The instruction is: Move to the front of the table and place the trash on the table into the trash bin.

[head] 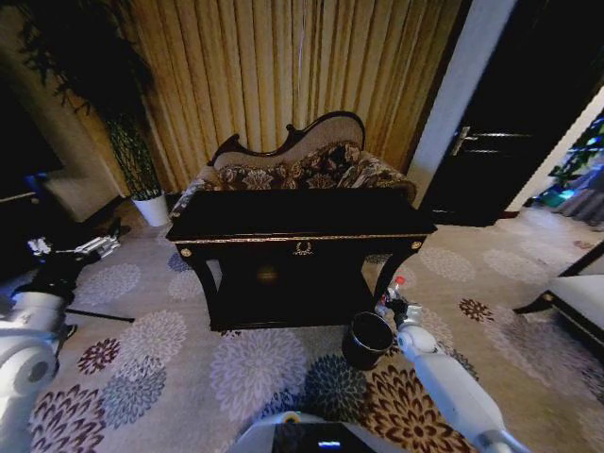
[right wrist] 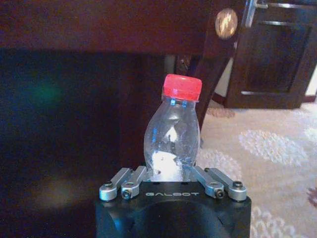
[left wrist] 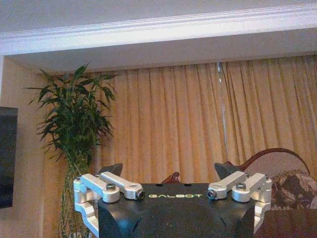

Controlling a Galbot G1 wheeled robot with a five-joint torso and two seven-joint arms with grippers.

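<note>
The black table (head: 302, 215) with gold trim stands straight ahead; its dark edge (right wrist: 99, 25) and a leg with a gold disc fill the background of the right wrist view. The trash bin (head: 366, 338), round and dark, sits on the carpet by the table's front right leg. My right gripper (head: 390, 304) hangs just above the bin's right rim. It is shut on a clear plastic bottle (right wrist: 172, 134) with a red cap (head: 399, 281), held upright. My left gripper (left wrist: 168, 171) is open and holds nothing, raised at the far left (head: 75, 253), well away from the table.
A carved floral sofa (head: 302, 160) stands right behind the table, before gold curtains. A white plant pot (head: 151, 209) with a tall plant is at the back left. A dark door (head: 510, 142) is at the back right. Low furniture (head: 576, 302) juts in at the right edge.
</note>
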